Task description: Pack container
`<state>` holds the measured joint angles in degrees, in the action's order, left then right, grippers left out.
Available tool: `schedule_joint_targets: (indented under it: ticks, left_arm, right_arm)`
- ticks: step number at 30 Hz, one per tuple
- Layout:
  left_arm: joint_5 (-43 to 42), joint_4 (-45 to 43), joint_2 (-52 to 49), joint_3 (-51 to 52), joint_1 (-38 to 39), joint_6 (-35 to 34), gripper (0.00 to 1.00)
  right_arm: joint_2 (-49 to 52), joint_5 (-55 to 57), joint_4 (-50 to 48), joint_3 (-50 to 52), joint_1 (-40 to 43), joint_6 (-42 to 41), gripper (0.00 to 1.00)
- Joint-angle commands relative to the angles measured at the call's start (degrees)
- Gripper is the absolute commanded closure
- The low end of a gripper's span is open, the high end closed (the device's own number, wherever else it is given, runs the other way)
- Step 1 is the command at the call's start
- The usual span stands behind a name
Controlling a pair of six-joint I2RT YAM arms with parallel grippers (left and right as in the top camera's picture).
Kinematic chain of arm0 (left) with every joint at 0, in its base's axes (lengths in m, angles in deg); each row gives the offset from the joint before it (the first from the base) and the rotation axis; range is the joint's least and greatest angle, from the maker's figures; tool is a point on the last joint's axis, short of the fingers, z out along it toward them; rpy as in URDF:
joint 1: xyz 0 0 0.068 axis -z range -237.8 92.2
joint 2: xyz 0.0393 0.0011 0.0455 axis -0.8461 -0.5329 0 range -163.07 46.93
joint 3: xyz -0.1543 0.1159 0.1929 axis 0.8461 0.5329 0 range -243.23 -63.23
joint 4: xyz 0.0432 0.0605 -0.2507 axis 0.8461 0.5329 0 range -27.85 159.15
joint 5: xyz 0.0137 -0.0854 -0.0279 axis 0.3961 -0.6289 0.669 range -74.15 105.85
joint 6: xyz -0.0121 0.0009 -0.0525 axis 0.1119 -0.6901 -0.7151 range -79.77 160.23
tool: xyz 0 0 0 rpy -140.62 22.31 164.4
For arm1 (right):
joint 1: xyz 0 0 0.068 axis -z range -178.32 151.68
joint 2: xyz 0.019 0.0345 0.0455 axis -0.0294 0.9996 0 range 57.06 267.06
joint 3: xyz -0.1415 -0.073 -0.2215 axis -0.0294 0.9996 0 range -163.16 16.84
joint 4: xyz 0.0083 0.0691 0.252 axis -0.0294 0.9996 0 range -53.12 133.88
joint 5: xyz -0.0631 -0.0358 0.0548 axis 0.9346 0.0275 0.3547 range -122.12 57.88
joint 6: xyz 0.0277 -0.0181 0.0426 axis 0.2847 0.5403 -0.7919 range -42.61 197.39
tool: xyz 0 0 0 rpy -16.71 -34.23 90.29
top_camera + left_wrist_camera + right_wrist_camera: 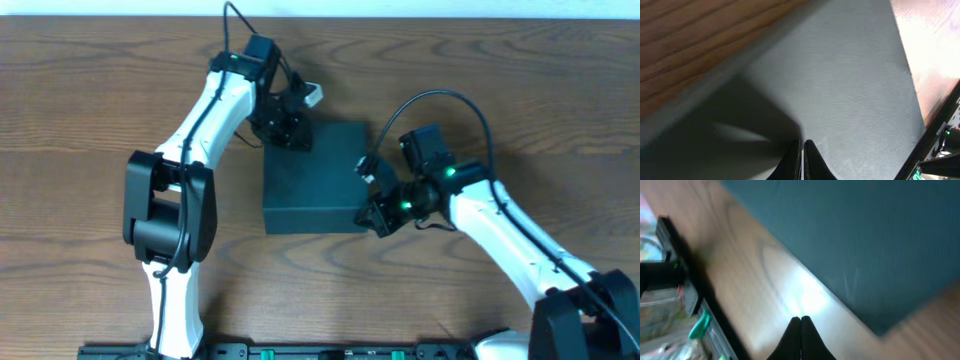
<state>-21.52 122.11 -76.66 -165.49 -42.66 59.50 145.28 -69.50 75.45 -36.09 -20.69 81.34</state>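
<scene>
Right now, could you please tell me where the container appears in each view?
Overhead: container at centre, on the table.
Left wrist: container fills most of the frame, above the left claw.
Right wrist: container at upper right, above the right claw.
Shared landmark: the wooden table.

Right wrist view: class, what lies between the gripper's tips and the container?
Only bare table, lit by a glare patch, separates the shut right gripper from the container; the right wrist view shows it.
</scene>
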Motion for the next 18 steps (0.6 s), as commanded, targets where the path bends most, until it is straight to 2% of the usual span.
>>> schedule_joint_targets:
  ticks: [1,5,10,15,18]
  left_arm:
    - [3.9,0.2,-2.7,0.5,-1.0,0.0,0.94]
    - [4.8,0.1,-2.7,0.5,0.1,0.7,0.94]
    - [4.8,-0.5,-2.7,0.5,0.4,0.9,0.94]
    - [4.8,-0.4,-2.7,0.5,0.4,0.9,0.94]
    - [4.8,-0.4,-2.7,0.5,0.6,0.9,0.94]
  right_arm:
    - [-0.1,-0.1,-4.4,3.8,-3.5,-9.0,0.99]
    - [-0.1,5.6,-11.3,7.0,-9.6,-16.2,0.98]
    - [-0.1,22.8,-21.5,9.9,-20.0,-28.5,0.98]
    - [-0.1,42.9,-23.2,11.7,-26.9,-41.3,0.98]
    - [0.0,51.2,-24.3,12.0,-29.4,-46.7,0.98]
